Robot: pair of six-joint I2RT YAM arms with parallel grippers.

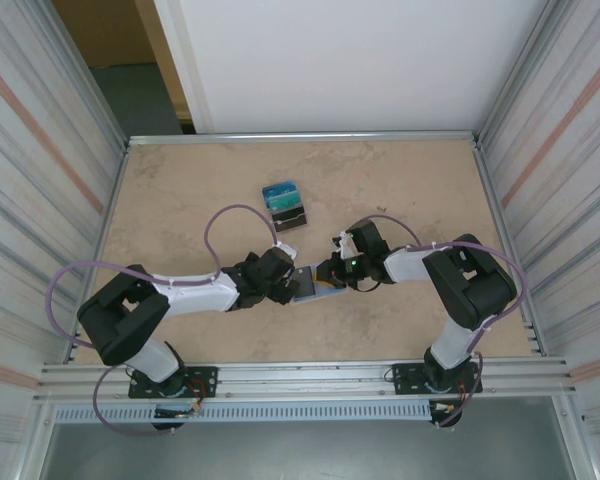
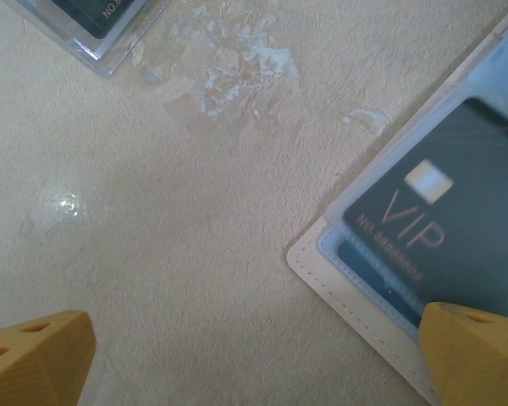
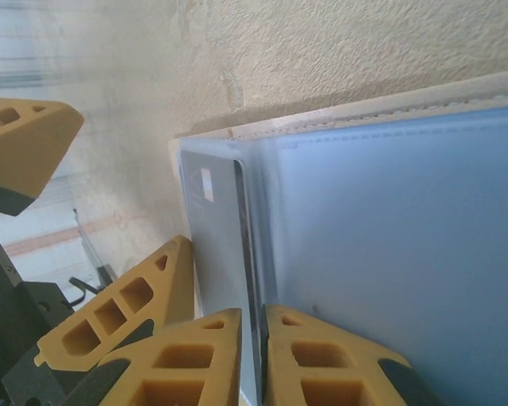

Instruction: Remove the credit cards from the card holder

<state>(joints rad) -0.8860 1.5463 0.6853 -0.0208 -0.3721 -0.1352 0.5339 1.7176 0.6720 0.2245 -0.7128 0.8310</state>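
Beige mottled counter (image 1: 180,200): carries everything, walled at the sides by ribbed metal panels (image 1: 40,150).

Left arm (image 1: 180,295): reaches low from its base toward the centre, forearm near level, wrist tipped down at the card holder's left edge.

Right arm (image 1: 460,280): bends at a raised elbow and comes in from the right, wrist facing the left one across the card holder.

Cream oblong stitched card holder with pale-blue lining (image 1: 306,284): lies open on the counter between the two wrists, near the front middle.

One teal-blue card (image 1: 279,192) and one black card (image 1: 293,216): sit in a clear plastic case farther back, well apart from the card holder.

Dark grey card printed "VIP" (image 2: 440,220): sits in the lining pocket, a blue card (image 2: 364,264) peeking out beneath it.

Left jaws: released, spread wide; one yellow finger (image 2: 478,355) over the card holder's corner, the other over bare counter; touching or not, cannot tell.

Right jaws: open to a slit, yellow fingers (image 3: 182,364) still slightly apart beside the dark grey card; cannot tell whether that card is between them.
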